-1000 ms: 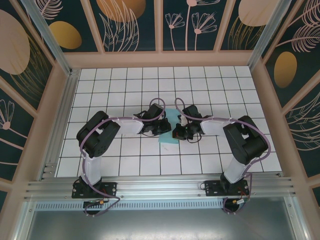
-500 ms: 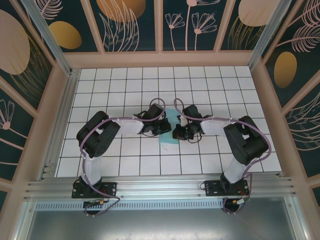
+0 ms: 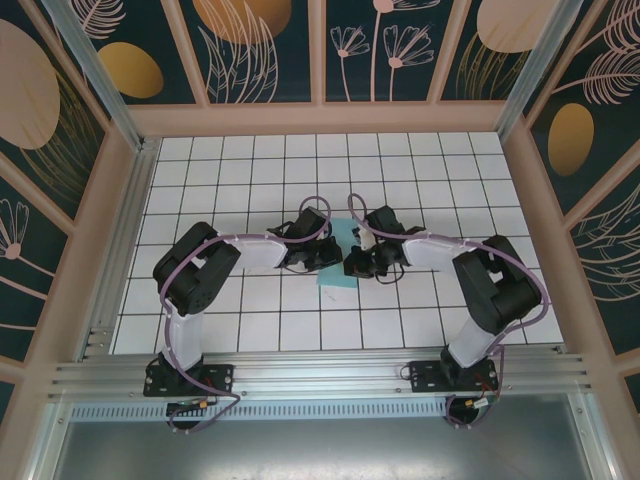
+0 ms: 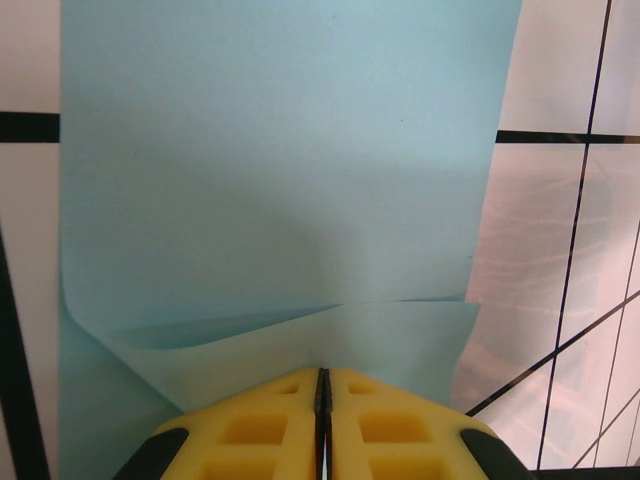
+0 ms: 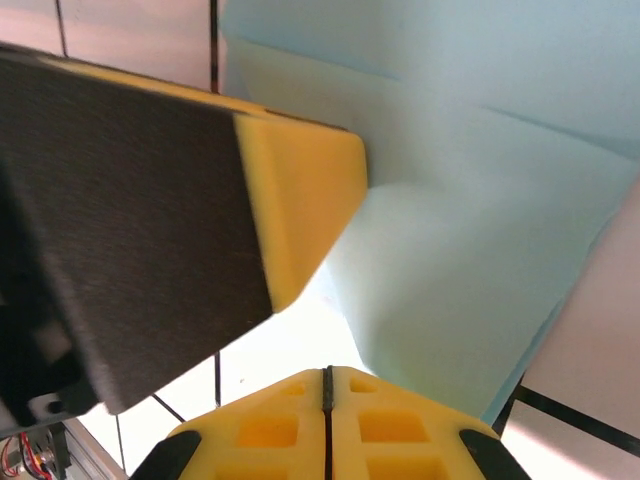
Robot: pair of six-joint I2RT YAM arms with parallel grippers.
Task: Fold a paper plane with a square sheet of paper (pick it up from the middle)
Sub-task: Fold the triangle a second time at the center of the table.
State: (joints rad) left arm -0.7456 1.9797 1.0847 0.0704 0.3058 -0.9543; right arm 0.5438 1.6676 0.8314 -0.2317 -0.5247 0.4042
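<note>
Both arms reach in from the near edge of the table (image 3: 250, 160) and meet about its middle, well away from every edge. The left arm (image 3: 200, 265) bends in from the left side and the right arm (image 3: 490, 280) from the right, their wrists almost nose to nose. Between and under them lies the sheet of paper (image 3: 335, 278), pale teal-blue, which peeks out on the near and far sides and between the grippers from above.

From the left wrist the sheet (image 4: 280, 180) spreads flat over the white tiles and black grid lines of the table (image 4: 555, 60). Close to the camera a strip of it is turned up over the rest, with a soft shadow under its edge and a curl at the left corner. That raised layer runs straight into the left jaws, whose yellow pads are clenched on it with no gap between them.

From the right wrist the sheet (image 5: 480, 200) shows a raised fold with creases, lifted off the table (image 5: 130, 30). The right jaws are pressed tightly together, and the paper's edge comes right up to their tip; I cannot tell whether any of it is pinched. One yellow-padded jaw of the left arm looms just beside them, on the left, lying against the paper.
</note>
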